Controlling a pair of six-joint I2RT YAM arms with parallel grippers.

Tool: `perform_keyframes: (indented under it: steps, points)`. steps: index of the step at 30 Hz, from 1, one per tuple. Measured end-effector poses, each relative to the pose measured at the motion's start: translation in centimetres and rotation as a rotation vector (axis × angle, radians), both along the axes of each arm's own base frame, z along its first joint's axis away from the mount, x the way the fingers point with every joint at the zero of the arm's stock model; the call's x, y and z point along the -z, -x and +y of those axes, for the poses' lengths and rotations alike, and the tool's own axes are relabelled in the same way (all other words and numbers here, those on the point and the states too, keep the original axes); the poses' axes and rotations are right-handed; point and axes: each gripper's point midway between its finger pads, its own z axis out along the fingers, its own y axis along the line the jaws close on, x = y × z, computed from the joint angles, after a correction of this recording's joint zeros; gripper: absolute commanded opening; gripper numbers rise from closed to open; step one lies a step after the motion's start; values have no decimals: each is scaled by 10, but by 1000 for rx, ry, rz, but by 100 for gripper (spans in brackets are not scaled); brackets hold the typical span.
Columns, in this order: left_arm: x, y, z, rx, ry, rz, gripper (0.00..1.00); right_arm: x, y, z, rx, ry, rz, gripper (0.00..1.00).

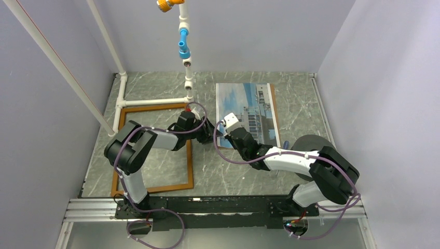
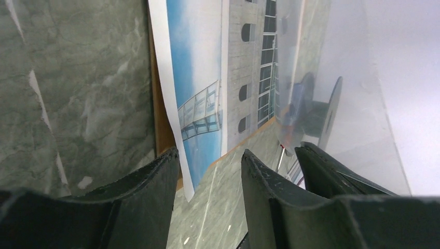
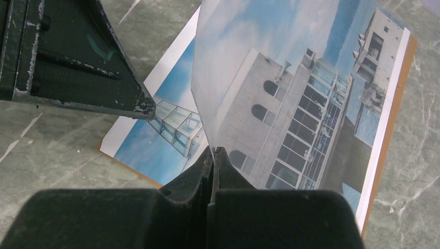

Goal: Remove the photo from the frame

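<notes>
Frame [image 1: 153,107]: it lies flat at the left of the table [image 1: 233,171]. Bare marble shows through its opening, and the photo is well apart to its right.
Left gripper [image 2: 210,153]: the jaws stand partly apart with nothing between them. The photo's near corner lies just ahead of the gap, but I cannot tell whether a finger touches the paper.
Photo [image 1: 249,104]: it is out of the frame and flat on a brown backing board [image 3: 404,78], which shows along its edges.
Clear sheet [image 3: 249,67]: it is tilted up off the photo, lifted from its near edge.
Right gripper [image 3: 214,150]: the jaws are pressed tight together on the clear sheet's near edge.
Risk, left side: if the jaws close at that corner, they may take the board along with the print. They may also crease the thin paper.
Risk, right side: the pinch is narrow, so the sheet may slip and drop onto the print or the left fingers. Cling could also drag the print as the sheet rises.
Top view: only this view shows the frame and how far it lies from the print. The clear sheet hardly shows here.
Left wrist view: it shows the corner's white border and the sheet's steep tilt.
Right wrist view: it shows the pinch itself and a left finger [image 3: 78,57] close above the corner.
</notes>
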Motion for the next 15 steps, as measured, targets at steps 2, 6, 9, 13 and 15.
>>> perform_keyframes:
  steps: [2, 6, 9, 13, 15]
  points:
    - [-4, -1, -1, -2, 6, -7, 49, 0, 0, 0, -2, 0, 2, 0]
    - [-10, -3, -3, -9, 35, -15, 49, 1, 0, 0, -2, 1, 3, 0]
    - [-16, -4, -6, -14, 61, -16, 49, 1, 0, 0, -2, 1, 3, 0]
    - [-15, -4, -7, -24, 75, 2, 49, 1, 0, 0, -2, 2, 3, 0]
    - [-10, -3, -6, -29, 64, 20, 49, 1, 0, 0, -2, 2, 3, 0]
